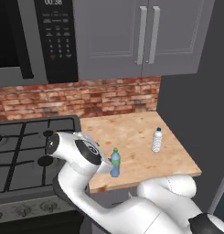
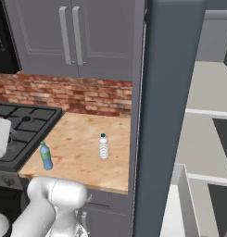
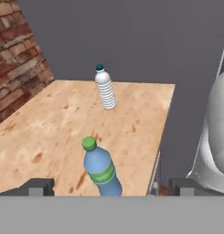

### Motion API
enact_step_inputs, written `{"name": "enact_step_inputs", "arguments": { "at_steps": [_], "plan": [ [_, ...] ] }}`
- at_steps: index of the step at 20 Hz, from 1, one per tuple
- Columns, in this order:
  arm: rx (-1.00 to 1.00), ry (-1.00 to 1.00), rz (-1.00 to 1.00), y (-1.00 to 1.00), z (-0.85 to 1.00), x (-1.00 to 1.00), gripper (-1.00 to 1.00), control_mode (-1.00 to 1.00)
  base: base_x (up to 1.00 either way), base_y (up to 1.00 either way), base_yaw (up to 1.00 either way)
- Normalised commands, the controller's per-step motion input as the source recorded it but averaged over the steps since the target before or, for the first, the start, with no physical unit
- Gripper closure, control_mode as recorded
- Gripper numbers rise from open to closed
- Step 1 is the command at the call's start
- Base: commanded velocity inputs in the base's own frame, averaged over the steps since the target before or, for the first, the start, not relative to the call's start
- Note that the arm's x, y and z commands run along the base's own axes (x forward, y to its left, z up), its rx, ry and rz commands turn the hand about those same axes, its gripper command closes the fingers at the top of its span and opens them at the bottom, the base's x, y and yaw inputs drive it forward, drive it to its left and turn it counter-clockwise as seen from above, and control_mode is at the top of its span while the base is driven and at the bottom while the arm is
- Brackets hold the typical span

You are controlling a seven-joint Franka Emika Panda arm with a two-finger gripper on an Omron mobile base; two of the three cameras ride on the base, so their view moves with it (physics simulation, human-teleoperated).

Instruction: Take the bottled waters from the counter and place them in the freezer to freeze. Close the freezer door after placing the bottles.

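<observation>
Standing upright near the front edge of the counter (image 1: 131, 137), the blue bottle (image 1: 115, 162) is showing a green cap, a blue-tinted body and a green label band around its middle. In the hand view that bottle (image 3: 101, 170) is sitting low and centred between the two dark fingertips (image 3: 38, 186), which are standing wide apart on either side of it without touching it; the gripper (image 3: 111, 188) is spread open and holding nothing. The clear bottle (image 1: 157, 140) is standing upright too, farther back on the counter and toward the freezer (image 2: 163, 115) side, well apart from the blue one; it is looking whitish, with ribbed sides and a small blue cap. From the right base view both bottles are showing on the tan wood-grain top, the blue bottle (image 2: 46, 156) near the stove (image 2: 22, 127) edge and the clear bottle (image 2: 103, 146) nearer the freezer's slate-grey wall. The freezer is standing open there, with pale shelves (image 2: 208, 113) showing inside. A brick backsplash (image 1: 81, 98) is running behind the counter.
</observation>
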Motion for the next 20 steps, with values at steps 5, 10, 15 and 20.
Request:
{"name": "enact_step_inputs", "arguments": {
  "at_steps": [5, 10, 15, 20],
  "plan": [
    [-0.14, 0.0, 0.0, 0.0, -0.28, 0.0, -1.0, -1.0, 0.0, 0.0, 0.0],
    [-0.05, 0.03, -0.05, 0.0, -0.14, 0.03, -1.0, -1.0, 0.0, 0.0, 0.0],
    [-0.11, 0.1, -0.11, 0.0, -0.35, 0.06, -1.0, -1.0, 0.0, 0.0, 0.0],
    [-0.14, 0.03, -0.06, -0.02, -0.42, 0.01, -1.0, -1.0, 0.0, 0.0, 0.0]
  ]
}}
